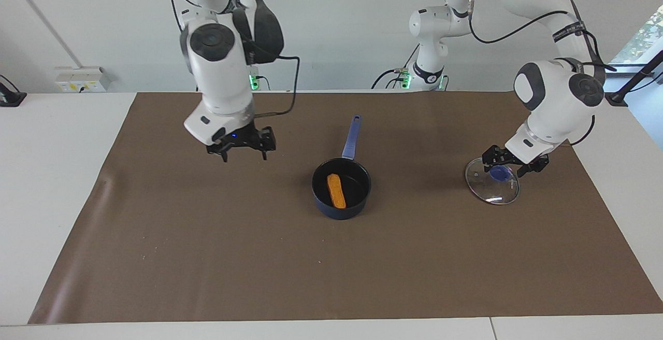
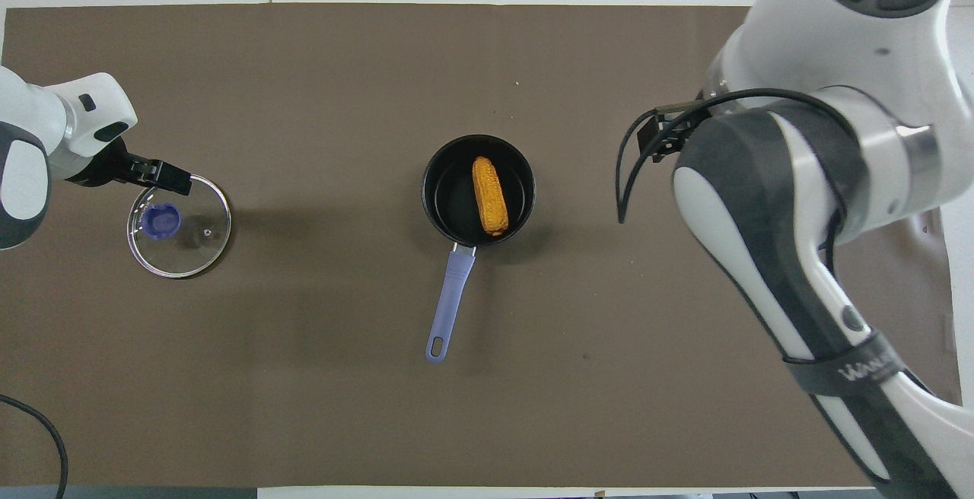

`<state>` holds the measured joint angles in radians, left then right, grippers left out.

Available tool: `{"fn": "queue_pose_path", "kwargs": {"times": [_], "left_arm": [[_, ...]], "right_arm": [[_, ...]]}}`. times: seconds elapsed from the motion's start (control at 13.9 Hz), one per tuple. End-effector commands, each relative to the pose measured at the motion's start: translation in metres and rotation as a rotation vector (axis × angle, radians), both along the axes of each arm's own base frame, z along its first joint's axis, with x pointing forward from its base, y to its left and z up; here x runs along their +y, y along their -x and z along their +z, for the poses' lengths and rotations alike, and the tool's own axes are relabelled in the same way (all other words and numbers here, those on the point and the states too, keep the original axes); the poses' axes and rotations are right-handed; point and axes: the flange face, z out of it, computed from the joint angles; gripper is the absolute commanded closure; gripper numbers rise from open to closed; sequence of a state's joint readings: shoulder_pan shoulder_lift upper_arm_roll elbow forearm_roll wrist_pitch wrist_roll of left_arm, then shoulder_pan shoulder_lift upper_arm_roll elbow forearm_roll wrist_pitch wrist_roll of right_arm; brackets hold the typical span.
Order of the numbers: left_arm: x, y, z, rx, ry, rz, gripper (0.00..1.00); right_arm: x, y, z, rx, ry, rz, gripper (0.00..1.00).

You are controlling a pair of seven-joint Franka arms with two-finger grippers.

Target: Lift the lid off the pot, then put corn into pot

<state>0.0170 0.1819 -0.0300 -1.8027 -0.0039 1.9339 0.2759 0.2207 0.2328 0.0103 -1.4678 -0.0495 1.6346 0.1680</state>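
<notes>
— Lying where? 
— Corn (image 2: 490, 195) resting inside the pot (image 2: 441, 202), mid-worktop (image 1: 207, 257); lid (image 1: 492, 184) lying flat toward the left arm's end from the pot.
— Showing the tools? 
— Both views: right tool (image 1: 241, 149) hanging spread wide, holding nothing, toward the right arm's end from the pot; left tool (image 1: 510, 166) gaping over the lid's knob.

On my right arm (image 2: 822, 271) there is a dark band (image 2: 845, 366). It has white letters that start "WANL"; the rest is cut off.
</notes>
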Motion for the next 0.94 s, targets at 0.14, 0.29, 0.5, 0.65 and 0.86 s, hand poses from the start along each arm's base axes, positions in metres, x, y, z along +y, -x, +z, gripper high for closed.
{"fn": "queue_pose_path", "kwargs": {"times": [0.14,0.29,0.5,0.65,0.86], "left_arm": [[-0.034,0.017,0.073,0.008,-0.044,0.035,0.00],[-0.035,0.035,0.102,0.002,-0.048,0.061,0.00],[-0.035,0.058,0.132,0.008,-0.050,0.069,0.00],[-0.032,0.076,0.147,0.020,-0.053,0.077,0.00],[-0.031,0.095,0.146,0.055,-0.061,0.097,0.00]], "right_arm": [[-0.087,0.012,0.031,-0.005,-0.023,-0.002,0.00],[-0.095,0.040,0.057,-0.032,-0.010,0.050,0.00],[-0.123,0.065,0.050,-0.011,-0.005,0.032,0.00],[-0.137,0.061,0.049,-0.028,-0.007,0.031,0.00],[-0.152,0.066,0.038,-0.033,-0.013,0.005,0.00]]}}
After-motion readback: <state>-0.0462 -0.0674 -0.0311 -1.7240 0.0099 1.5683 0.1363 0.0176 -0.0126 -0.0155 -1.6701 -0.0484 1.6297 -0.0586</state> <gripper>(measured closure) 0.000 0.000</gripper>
